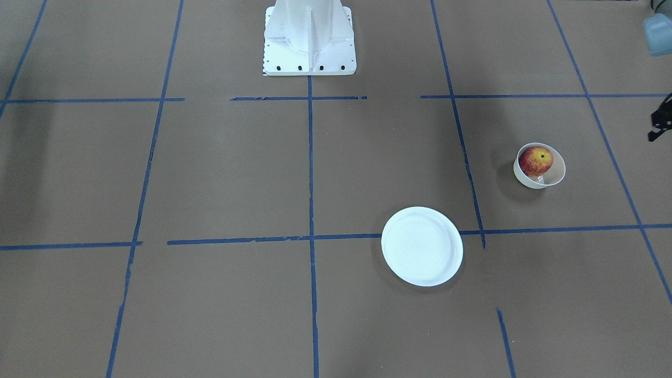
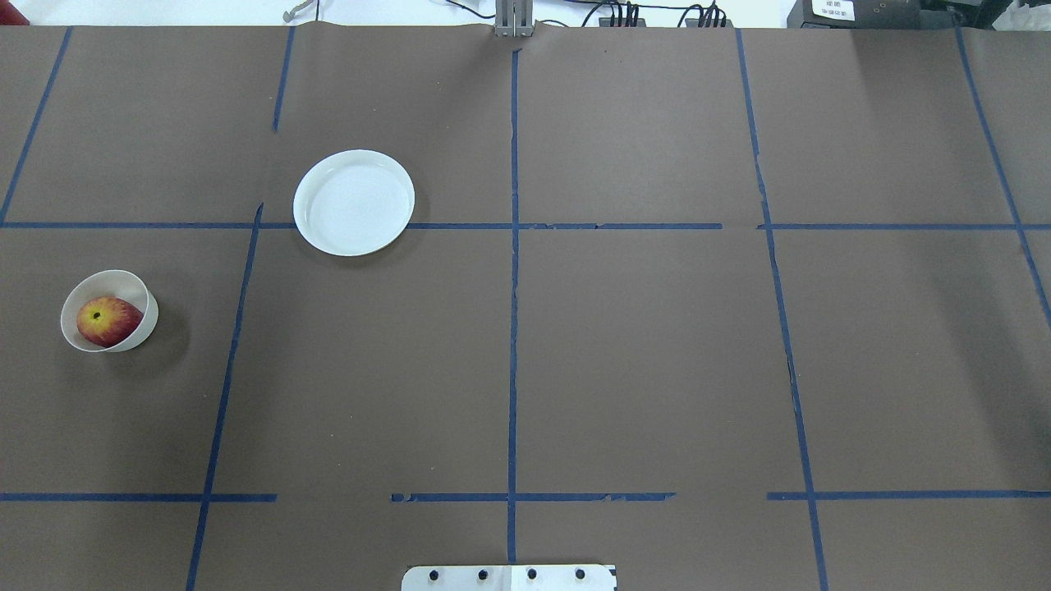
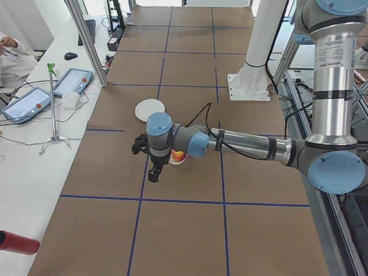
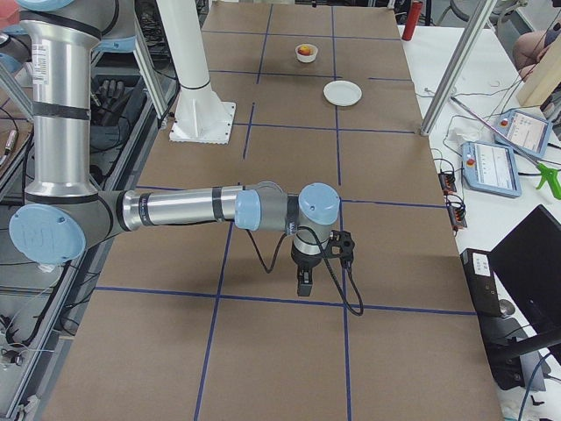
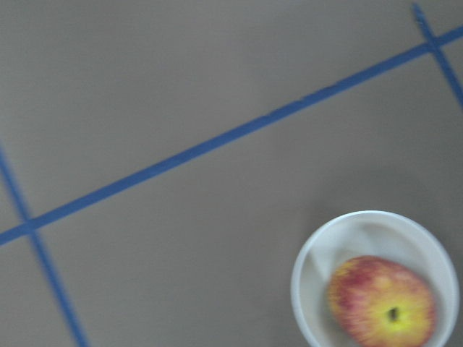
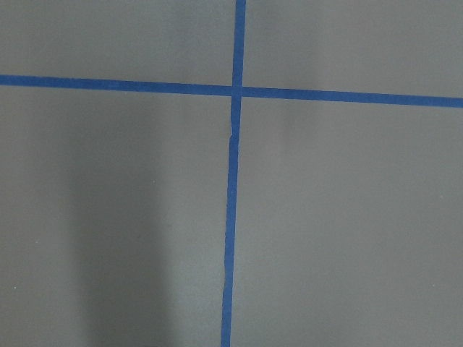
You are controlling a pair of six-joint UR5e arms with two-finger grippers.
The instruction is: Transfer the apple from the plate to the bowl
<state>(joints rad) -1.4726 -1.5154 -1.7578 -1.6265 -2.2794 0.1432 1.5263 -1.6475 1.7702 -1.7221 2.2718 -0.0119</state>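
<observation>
The red and yellow apple (image 1: 535,160) lies inside the small cream bowl (image 1: 555,176), stem dimple up. It also shows in the overhead view (image 2: 107,320) and the left wrist view (image 5: 383,303), within the bowl's rim (image 5: 318,249). The flat white plate (image 1: 422,245) holds nothing and lies apart from the bowl (image 2: 135,291). My left gripper (image 3: 154,172) hangs above the table beside the bowl; I cannot tell whether it is open or shut. My right gripper (image 4: 303,285) hangs far from both dishes, pointing down; its state cannot be told either.
The brown table carries a grid of blue tape lines (image 2: 513,328). The white robot base (image 1: 310,39) stands at the table's edge. A black part (image 1: 660,119) shows at the front view's right edge. Operators' desks with tablets (image 4: 495,167) flank the far side.
</observation>
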